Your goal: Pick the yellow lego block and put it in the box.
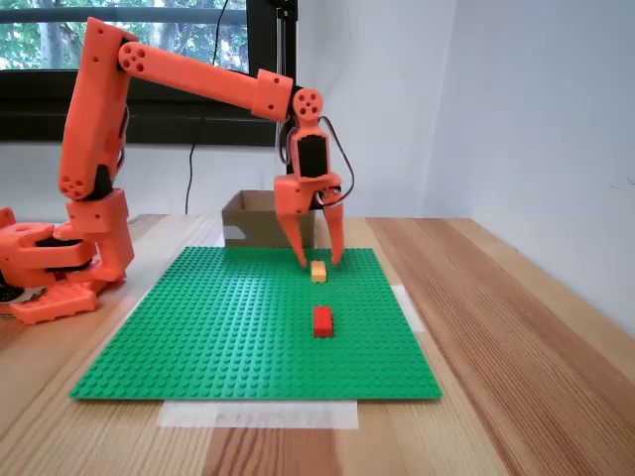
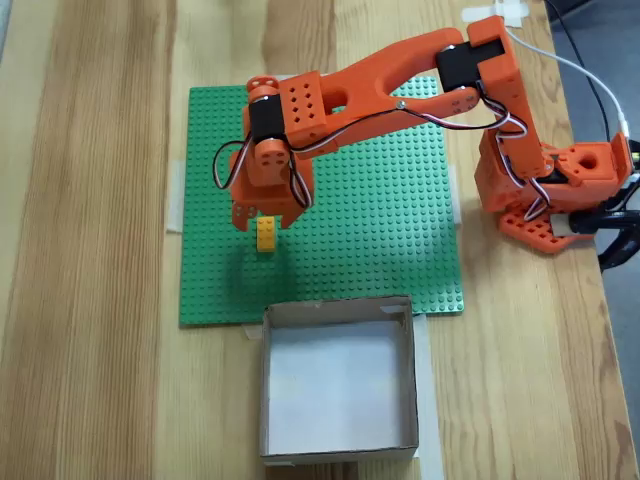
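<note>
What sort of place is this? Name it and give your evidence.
Likely a hobbyist or lab tabletop setup indoors. An orange printed arm stands on a wooden table beside a window, and a green lego baseplate is taped down as a work area, with a cardboard box at its edge.

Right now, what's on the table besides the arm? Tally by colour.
Yellow: 1, the yellow brick under the open gripper
Red: 1, the red brick
Green: 1, the studded baseplate
Brown: 1, the cardboard box
Total: 4
</note>
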Available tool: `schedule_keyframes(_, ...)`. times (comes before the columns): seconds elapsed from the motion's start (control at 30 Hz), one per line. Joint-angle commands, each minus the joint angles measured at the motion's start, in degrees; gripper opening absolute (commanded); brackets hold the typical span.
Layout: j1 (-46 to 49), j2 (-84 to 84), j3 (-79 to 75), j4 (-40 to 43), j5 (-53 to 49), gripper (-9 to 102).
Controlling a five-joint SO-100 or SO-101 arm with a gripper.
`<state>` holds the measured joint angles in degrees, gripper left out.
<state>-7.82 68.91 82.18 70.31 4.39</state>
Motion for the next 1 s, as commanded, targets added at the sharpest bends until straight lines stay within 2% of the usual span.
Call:
schedule_keyframes(0.0,0.2,0.0,-2.4,-0.9,0.1,20)
schedule_keyframes(0.97,-1.2,-0.7,1.2,-2.2,2.4,19)
